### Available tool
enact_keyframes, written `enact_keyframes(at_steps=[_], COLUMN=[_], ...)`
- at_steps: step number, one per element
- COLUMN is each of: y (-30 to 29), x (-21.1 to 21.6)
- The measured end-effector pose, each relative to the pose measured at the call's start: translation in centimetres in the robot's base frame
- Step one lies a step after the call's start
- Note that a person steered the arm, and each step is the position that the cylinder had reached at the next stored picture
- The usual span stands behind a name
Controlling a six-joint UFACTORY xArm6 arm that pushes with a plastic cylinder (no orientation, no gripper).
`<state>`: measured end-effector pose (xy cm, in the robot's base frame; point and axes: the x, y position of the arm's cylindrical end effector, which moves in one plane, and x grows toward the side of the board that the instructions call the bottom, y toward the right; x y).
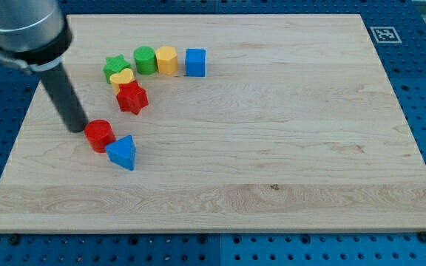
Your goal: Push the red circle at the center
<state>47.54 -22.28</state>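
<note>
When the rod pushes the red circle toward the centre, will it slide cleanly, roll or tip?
The red circle looks squat and stands flat, so it should slide, not tip. It touches the blue triangle, which may veer it. My tip sits at its left.

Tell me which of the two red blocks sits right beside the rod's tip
The red circle, beside my tip and touching the blue triangle. The red star sits farther up, among the cluster.

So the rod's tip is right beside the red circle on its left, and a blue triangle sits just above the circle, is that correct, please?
Not quite: the blue triangle sits just below and to the right of the red circle, not above it, as the camera view shows. My tip is indeed right beside the circle on the view's left.
</note>
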Motion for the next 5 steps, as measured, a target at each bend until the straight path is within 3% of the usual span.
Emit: enact_keyframes(at_steps=[1,5], y=[-0.3,7.5], x=[1.1,2.8])
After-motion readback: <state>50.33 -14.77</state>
